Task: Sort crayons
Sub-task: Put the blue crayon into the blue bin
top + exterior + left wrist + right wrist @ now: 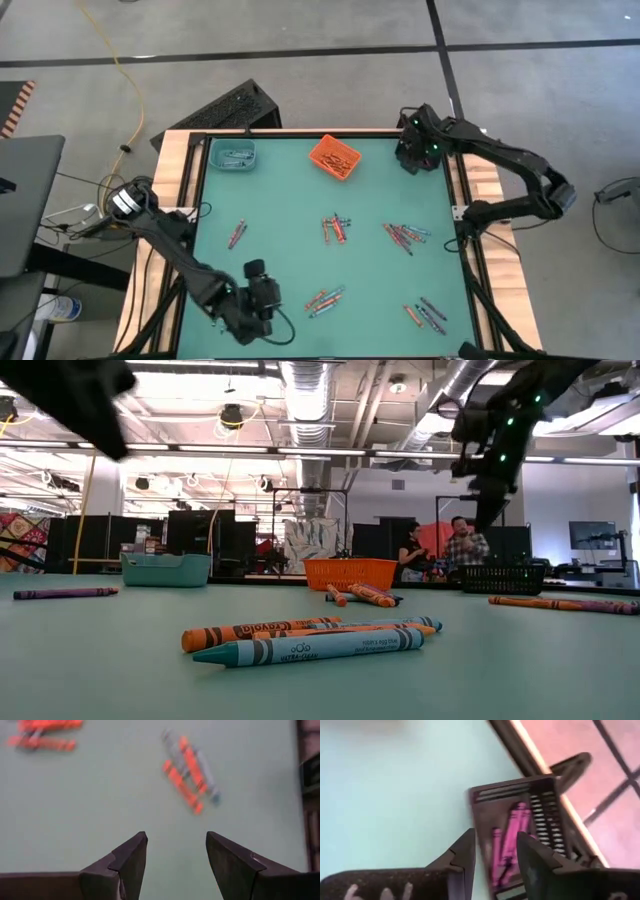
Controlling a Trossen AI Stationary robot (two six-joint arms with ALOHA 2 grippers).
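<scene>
Green table carries scattered crayons and three bins

Both arms are dark, near-black, built of jointed segments with rounded housings. The left arm carries a pale round cap at its base and trails thin black cables, one looping beside the left gripper. The right arm shows small green lights near the right gripper — its fingers are dark, wedge-shaped, tapering to blunt tips
</scene>
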